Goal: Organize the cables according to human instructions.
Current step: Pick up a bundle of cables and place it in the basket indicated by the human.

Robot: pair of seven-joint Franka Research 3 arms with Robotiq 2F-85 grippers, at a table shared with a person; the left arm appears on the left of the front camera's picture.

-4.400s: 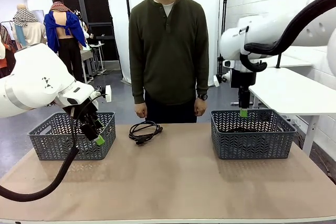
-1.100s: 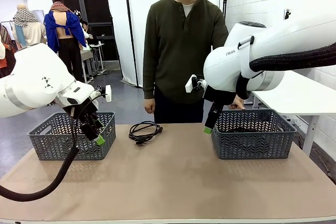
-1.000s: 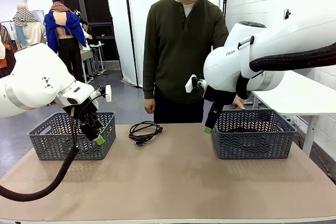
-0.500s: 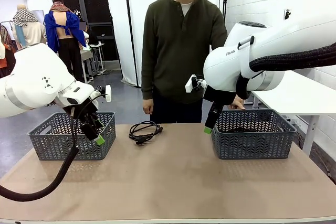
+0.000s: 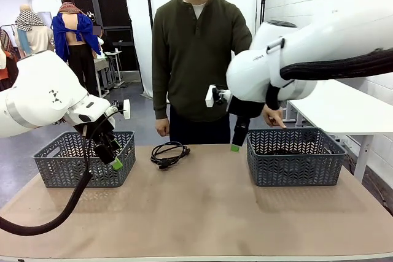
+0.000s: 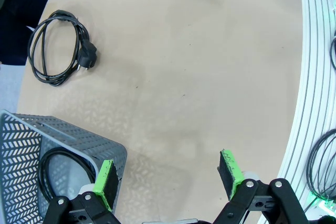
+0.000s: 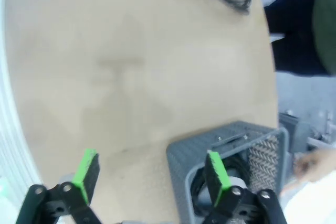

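Cables first: you have one coiled black cable (image 5: 169,154) lying flat on the counter (image 5: 202,213), between the two grey baskets and toward the far edge, just in front of the person (image 5: 199,59). In the front view its oval loop runs roughly left to right, with the chunky plug ends bunched at the near side. In the left wrist view the same coil (image 6: 59,47) shows as a thin loose loop of a few turns, its plug at the side of the loop nearer mid-counter.

You can see another coiled cable (image 6: 55,174) inside the left basket (image 5: 83,157), and a dark coil (image 7: 210,190) in the right basket (image 5: 295,154).

Your left pincer (image 5: 110,154) hangs at the left basket's near corner, jaws apart and holding nothing. Your right pincer (image 5: 236,142) hangs just left of the right basket, also spread wide and empty.

The person's hand (image 5: 274,116) points down over the right basket. Lettering on the right arm is too small to read fully.
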